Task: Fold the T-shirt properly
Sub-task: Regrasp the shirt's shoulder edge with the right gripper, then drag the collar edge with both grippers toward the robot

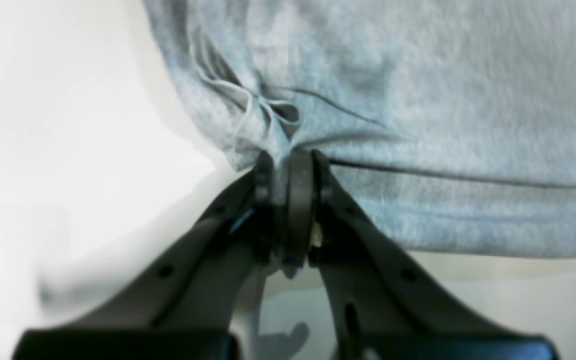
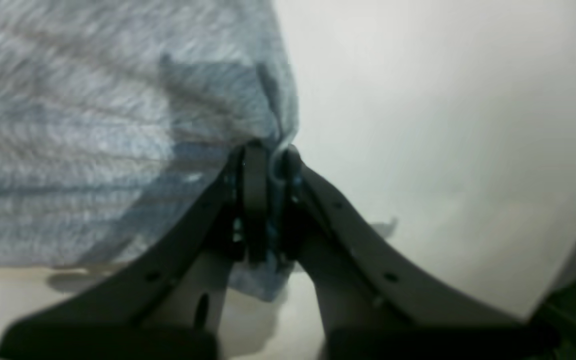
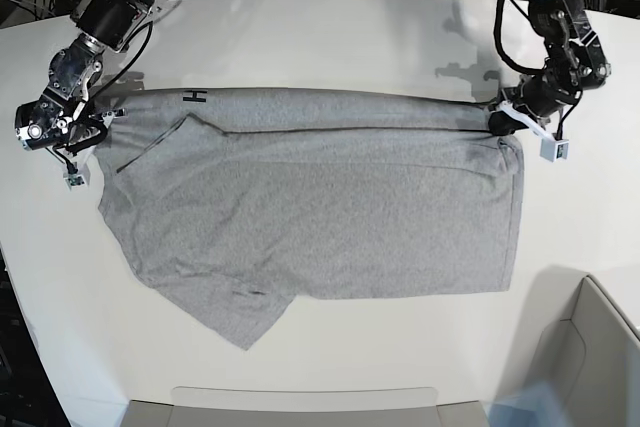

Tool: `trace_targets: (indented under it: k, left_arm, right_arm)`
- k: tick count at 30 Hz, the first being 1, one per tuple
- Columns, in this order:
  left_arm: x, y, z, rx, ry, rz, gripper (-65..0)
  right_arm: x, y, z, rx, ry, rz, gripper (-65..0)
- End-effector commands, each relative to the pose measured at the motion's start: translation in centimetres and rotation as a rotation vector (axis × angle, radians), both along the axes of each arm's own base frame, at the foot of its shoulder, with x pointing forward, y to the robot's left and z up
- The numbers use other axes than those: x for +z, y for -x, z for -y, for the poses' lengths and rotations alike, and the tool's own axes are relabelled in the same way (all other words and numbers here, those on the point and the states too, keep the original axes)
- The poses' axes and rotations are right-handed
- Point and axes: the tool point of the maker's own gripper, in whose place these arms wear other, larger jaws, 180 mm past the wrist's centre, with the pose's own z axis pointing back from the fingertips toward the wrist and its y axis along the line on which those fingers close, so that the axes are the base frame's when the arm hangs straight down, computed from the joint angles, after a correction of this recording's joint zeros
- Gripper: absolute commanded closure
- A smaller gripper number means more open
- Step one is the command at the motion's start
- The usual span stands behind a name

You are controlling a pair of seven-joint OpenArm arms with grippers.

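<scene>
1. There is one T-shirt (image 3: 320,212), two grippers and one white table (image 3: 300,37); at the near edge stand the rims of two pale bins, one along the near middle (image 3: 300,402) and one at the near right corner (image 3: 590,347).
2. The T-shirt lies spread across the middle of the table, reaching almost from the left side to the right side.
3. It is heather grey, mostly flat, with soft creases running across it.
4. Its far edge is folded over into a long narrow band running left to right, and a small black H-like mark shows on that band near its left end.
5. One short sleeve (image 3: 240,312) sticks out at the near left, pointing toward the near edge.
6. The left gripper (image 1: 288,165), at the far right of the base view, is clamped on the shirt's far-right corner; its wrist view shows grey cloth bunched between the closed jaws.
7. The right gripper (image 2: 268,160), at the far left of the base view, is clamped on the shirt's far-left corner, with a fold of cloth pinched between its jaws and a small flap hanging below them.
8. Both wrist views are blurred, so fine detail of the cloth cannot be told.
</scene>
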Motion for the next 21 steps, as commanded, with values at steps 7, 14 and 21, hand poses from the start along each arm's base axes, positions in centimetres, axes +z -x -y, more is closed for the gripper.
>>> trace_targets:
  k: [7, 14, 21]
  left_arm:
    - [1.1, 3.6, -2.2, -0.048, -0.154, -0.096, 0.0]
    - [0.8, 7.7, -3.1, -0.054, -0.198, -0.165, 0.0]
    - [1.1, 11.9, -6.8, 0.018, -0.252, -0.234, 0.0]
  right_arm:
    - [1.2, 2.8, 2.1, 0.008, 0.113, -0.027, 0.0]
    - [0.6, 6.8, 2.3, 0.025, 0.159, -0.089, 0.0]
    - [-0.3, 9.9, 1.5, 0.030, 0.161, -0.139, 0.0]
